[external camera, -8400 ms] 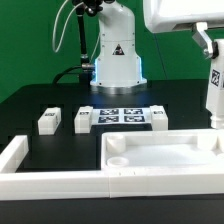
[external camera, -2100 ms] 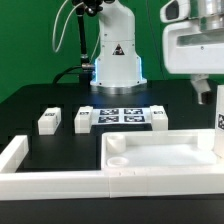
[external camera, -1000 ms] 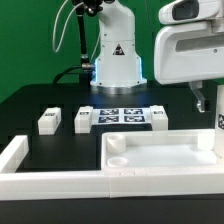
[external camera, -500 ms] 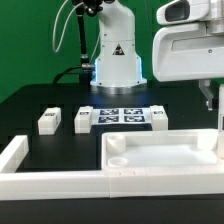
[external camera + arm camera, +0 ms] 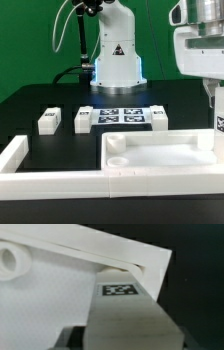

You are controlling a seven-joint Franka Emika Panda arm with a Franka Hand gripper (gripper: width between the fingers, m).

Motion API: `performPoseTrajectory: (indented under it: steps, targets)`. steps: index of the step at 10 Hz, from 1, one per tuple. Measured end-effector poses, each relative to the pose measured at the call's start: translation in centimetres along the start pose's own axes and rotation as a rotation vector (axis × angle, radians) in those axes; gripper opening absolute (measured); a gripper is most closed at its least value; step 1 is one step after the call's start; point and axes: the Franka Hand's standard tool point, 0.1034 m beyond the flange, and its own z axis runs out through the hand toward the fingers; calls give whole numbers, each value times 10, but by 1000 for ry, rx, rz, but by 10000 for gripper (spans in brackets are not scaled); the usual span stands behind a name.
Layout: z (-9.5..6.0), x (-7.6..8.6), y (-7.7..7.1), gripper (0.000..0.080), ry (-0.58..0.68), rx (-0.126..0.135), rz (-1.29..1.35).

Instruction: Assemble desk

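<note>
The white tabletop point(image 5: 160, 155) lies rim-up at the front of the table on the exterior view's right. A white square leg point(image 5: 219, 122) with a tag stands upright at its near right corner. My gripper point(image 5: 214, 102) is shut on that leg from above. In the wrist view the leg point(image 5: 120, 303) runs from between my dark fingers point(image 5: 76, 338) down to the tabletop's corner point(image 5: 60, 286), beside a round hole point(image 5: 10, 260). Three more legs point(image 5: 48, 121) point(image 5: 83, 120) point(image 5: 158, 118) lie loose on the black table.
The marker board point(image 5: 120, 115) lies between the loose legs in front of the robot base point(image 5: 116, 65). A long low white border wall point(image 5: 45, 182) runs along the front and turns back at the exterior view's left.
My hand has moved down with the upright leg, and the fingers are closed on it. The tabletop and loose legs have not moved.
</note>
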Motion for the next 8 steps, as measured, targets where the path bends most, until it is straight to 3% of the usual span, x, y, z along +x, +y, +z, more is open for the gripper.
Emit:
performPoseTrajectory:
  steps: [1, 2, 3, 4, 5, 6, 8]
  targets:
    - [0, 0, 0, 288, 0, 0, -7]
    - [0, 0, 0, 361, 0, 0, -31]
    - [0, -1, 0, 543, 0, 0, -94]
    - [-1, 0, -2, 543, -3, 6, -324]
    - [-1, 0, -2, 628, -16, 14, -519]
    - [-3, -8, -3, 628, -21, 20, -571]
    - [-1, -6, -2, 649, -20, 19, -689]
